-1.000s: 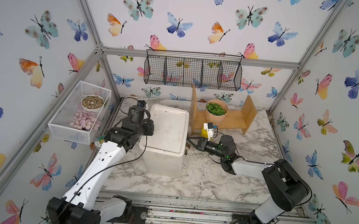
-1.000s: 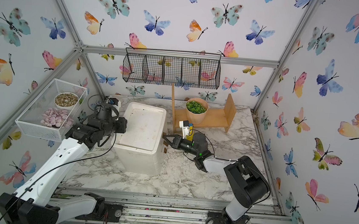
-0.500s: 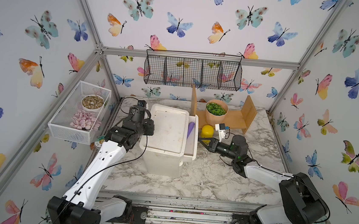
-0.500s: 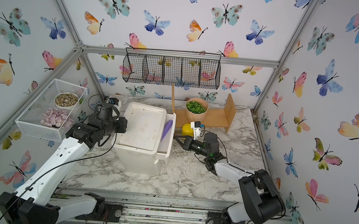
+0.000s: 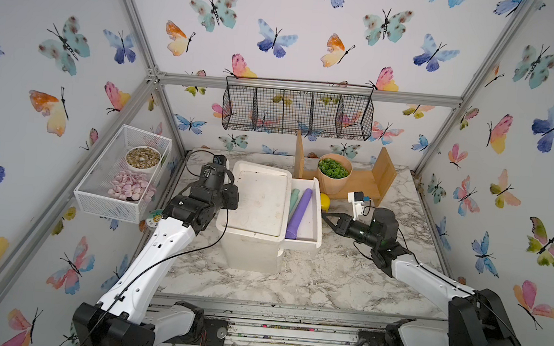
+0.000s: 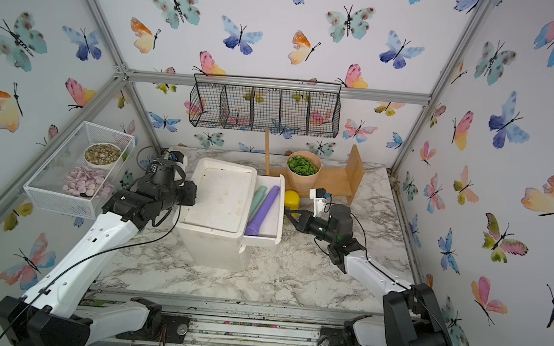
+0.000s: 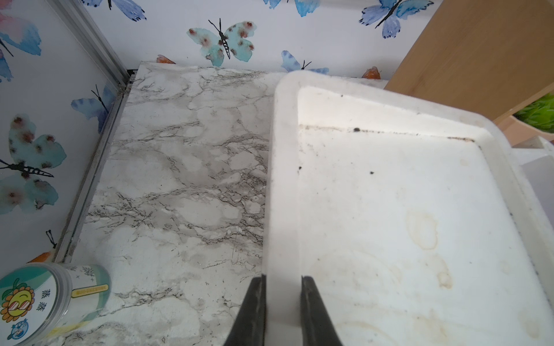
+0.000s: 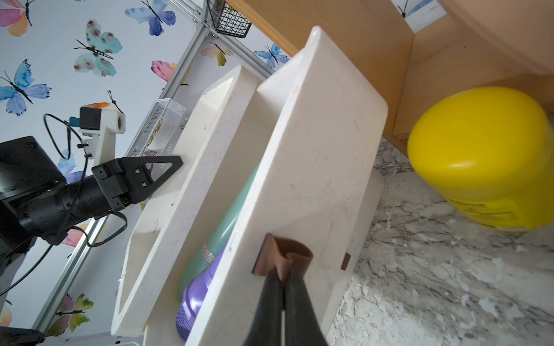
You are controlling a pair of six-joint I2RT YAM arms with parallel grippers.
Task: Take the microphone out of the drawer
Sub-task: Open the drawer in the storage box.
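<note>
Microphone (image 5: 299, 213), the purple one: where does it lie?
— In the open white drawer (image 5: 310, 226), just behind the front panel at the right gripper's (image 8: 284, 274) tips, side by side with a teal tube (image 5: 294, 197).
— Its long axis?
— Parallel to that panel, crosswise to the gripper's reach; the mesh head points toward the arm bases, the handle toward the back wall.
— The grippers?
— The right one pinches the brown strap handle (image 8: 284, 251) on the panel. The left gripper (image 7: 283, 278) clamps the cabinet (image 7: 281, 179) rim.
— Other containers?
— Outward of the left gripper, a mesh tray (image 5: 105, 205) holds a bowl (image 5: 147, 170) of pebbles (image 5: 142, 157) and pink pieces (image 5: 130, 185). Past the right gripper, a pot (image 5: 331, 187) holds green leaves (image 5: 333, 168).
— Anything hidden?
— From the right wrist, the panel covers most of the microphone and the tube.
</note>
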